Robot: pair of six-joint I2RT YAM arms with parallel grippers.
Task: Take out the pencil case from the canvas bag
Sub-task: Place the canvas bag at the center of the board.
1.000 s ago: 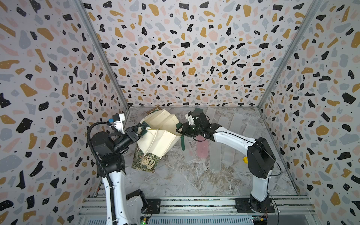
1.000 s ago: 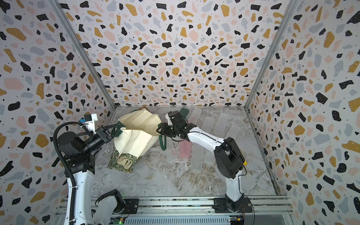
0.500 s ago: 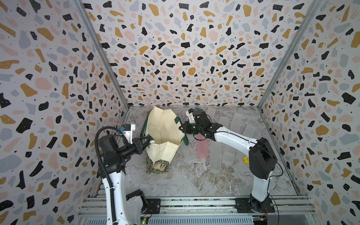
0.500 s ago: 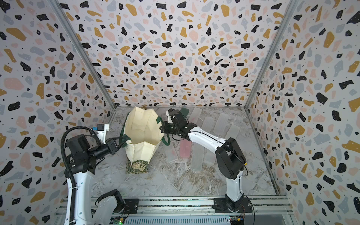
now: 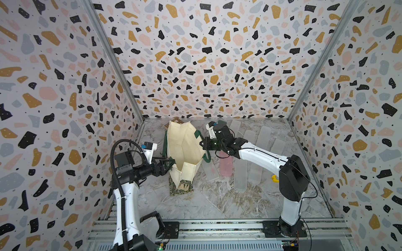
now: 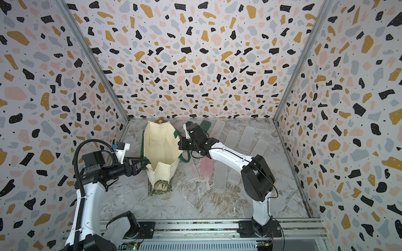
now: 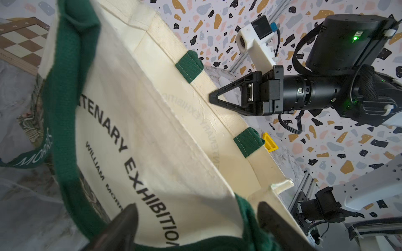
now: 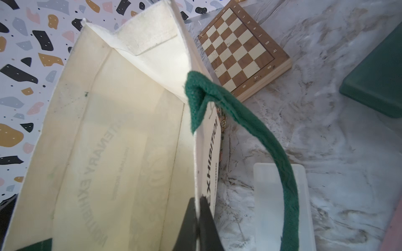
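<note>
1. You had the canvas bag [image 5: 185,143] standing on the marble table [image 5: 217,202], toward the back and on the left arm's side, between the two grippers. Its mouth was wide open and faced up in both top views.
2. Your right gripper [image 8: 198,215] was pressed together on the bag's cream rim. The right wrist view showed the cloth pinched between its two dark fingers [image 8: 191,221], just beside one end of a green strap [image 8: 261,134].
3. In the left wrist view that same claw [image 7: 212,96] met the rim between the strap's two sewn ends.
4. Your left gripper [image 5: 172,162] was spread wide at the opposite wall of the bag. The left wrist view showed lettered cloth and the other green strap [image 7: 65,87] between its fingers [image 7: 128,219]. I could not tell whether either finger touched the cloth.
5. The bag's leafy patch [image 5: 181,188] faced the near edge, low on the end wall.
6. A wooden chessboard [image 8: 241,50] lay just behind the bag.
7. Beside the bag on the right arm's side, cases lay flat on the table: a frosted case [image 8: 280,195], more frosted ones around it, a pink case [image 5: 226,165] and a dark green case [image 8: 380,76].
8. I could not tell which of these, if any, was the pencil case you were after. The right wrist view showed only part of the bag's pale lining.
</note>
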